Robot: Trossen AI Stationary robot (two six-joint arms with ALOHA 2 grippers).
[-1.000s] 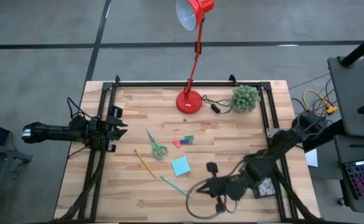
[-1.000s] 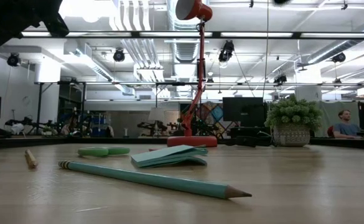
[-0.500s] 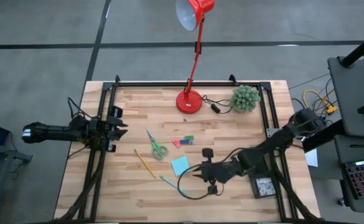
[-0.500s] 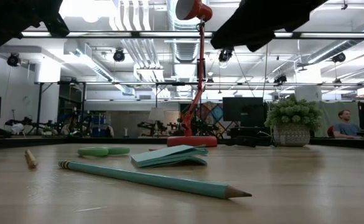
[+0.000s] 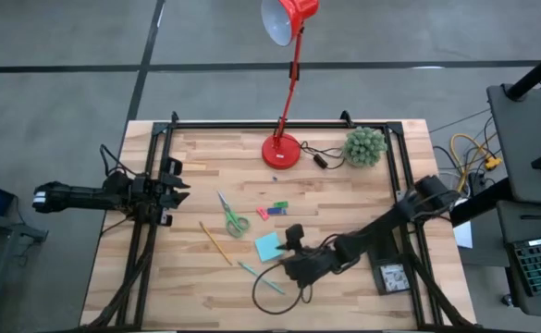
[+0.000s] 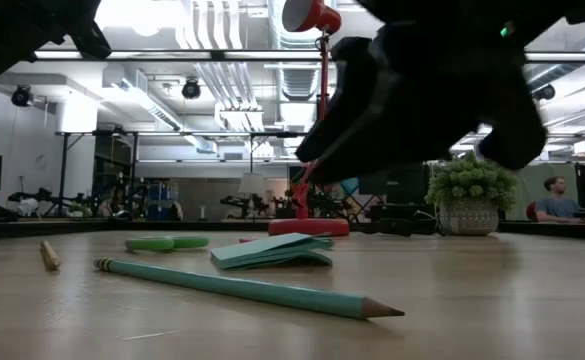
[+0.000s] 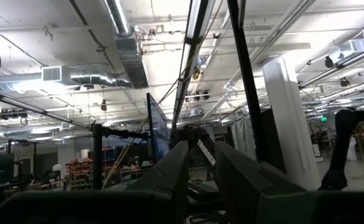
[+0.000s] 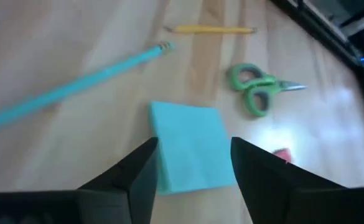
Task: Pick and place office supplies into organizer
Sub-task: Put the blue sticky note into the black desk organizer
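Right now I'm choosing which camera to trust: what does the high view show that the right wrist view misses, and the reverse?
Only the high view shows the organizer, red lamp, plant and waiting left pincer at the table's left edge. Only the right wrist view shows the right pincer open, fingers astride the sticky-note pad. Both show pad, scissors, yellow pencil and teal pen.

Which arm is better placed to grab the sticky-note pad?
Right: its hand hangs open just over the sticky-note pad. The left hand waits at the table's left edge.
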